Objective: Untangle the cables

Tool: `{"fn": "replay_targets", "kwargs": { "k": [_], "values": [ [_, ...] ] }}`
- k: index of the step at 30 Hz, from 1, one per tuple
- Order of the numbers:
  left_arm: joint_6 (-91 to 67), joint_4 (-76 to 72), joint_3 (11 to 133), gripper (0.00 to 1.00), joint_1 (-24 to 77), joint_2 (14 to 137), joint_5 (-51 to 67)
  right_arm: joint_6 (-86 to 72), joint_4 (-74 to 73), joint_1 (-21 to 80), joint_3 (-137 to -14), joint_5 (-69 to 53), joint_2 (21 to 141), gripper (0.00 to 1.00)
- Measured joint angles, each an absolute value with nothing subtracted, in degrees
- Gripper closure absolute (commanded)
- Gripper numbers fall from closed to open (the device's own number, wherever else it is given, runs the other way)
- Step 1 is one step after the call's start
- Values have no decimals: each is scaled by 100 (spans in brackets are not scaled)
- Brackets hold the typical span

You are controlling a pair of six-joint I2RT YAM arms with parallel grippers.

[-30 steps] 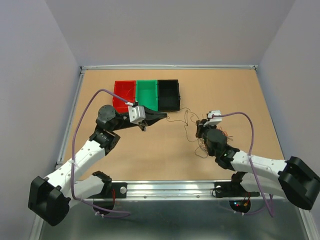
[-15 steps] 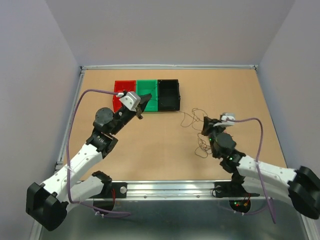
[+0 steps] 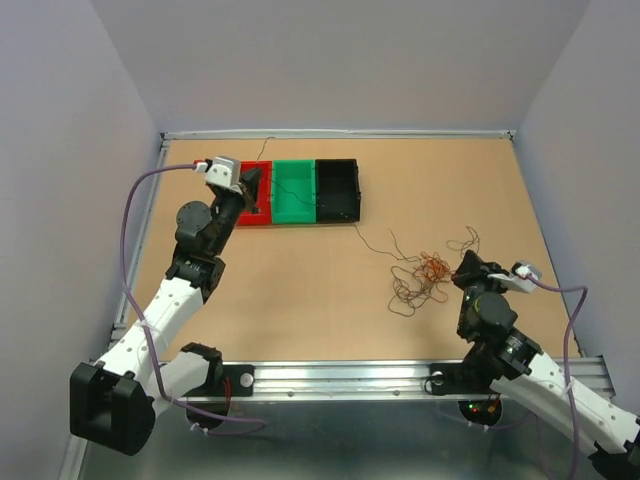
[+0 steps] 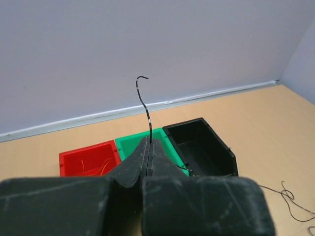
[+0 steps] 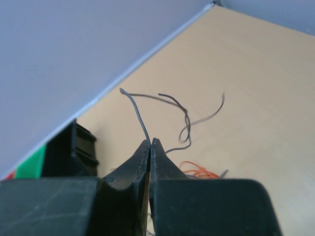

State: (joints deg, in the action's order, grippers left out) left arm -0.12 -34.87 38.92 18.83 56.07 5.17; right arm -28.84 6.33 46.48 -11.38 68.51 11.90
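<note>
Jaws both tight: left on black cable (image 4: pixel 146 110), right on grey cable (image 5: pixel 140 119).

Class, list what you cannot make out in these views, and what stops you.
- Top view: cable tangle too fine to trace which strand crosses which.
- Left wrist view: left hand hides the lower end of the black wire.
- Right wrist view: right hand hides the lower end of the grey wire and most orange wires.

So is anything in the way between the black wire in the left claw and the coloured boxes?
Nothing visible is. The left gripper pinches the black wire high above the red bin. The bins are open on top, and only air shows between the wire and them.
</note>
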Motion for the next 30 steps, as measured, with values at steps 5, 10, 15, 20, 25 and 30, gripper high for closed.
{"fn": "replay_targets", "kwargs": {
  "k": [5,10,15,20,25,30],
  "values": [
    [-54,-3706,3892,100,1868,5596,1540,-2589,399,4657,-1140,6281,1302,99],
    [165,-3833,3789,99,1876,5441,2425,-2080,690,4657,-1308,5363,1549,99],
    [552,-3885,3514,99,1887,5074,3544,-1457,1391,4652,-2335,4622,3503,99],
    [895,-3870,3179,100,1900,4737,3883,-884,2058,4613,-3765,4139,5859,100],
    [1216,-3824,2858,100,1903,4362,4097,-613,2235,4504,-4831,3564,7371,100],
    [1286,-3881,2663,100,1918,4077,4016,-694,2276,3979,-5603,2746,8232,99]
  ]
}}
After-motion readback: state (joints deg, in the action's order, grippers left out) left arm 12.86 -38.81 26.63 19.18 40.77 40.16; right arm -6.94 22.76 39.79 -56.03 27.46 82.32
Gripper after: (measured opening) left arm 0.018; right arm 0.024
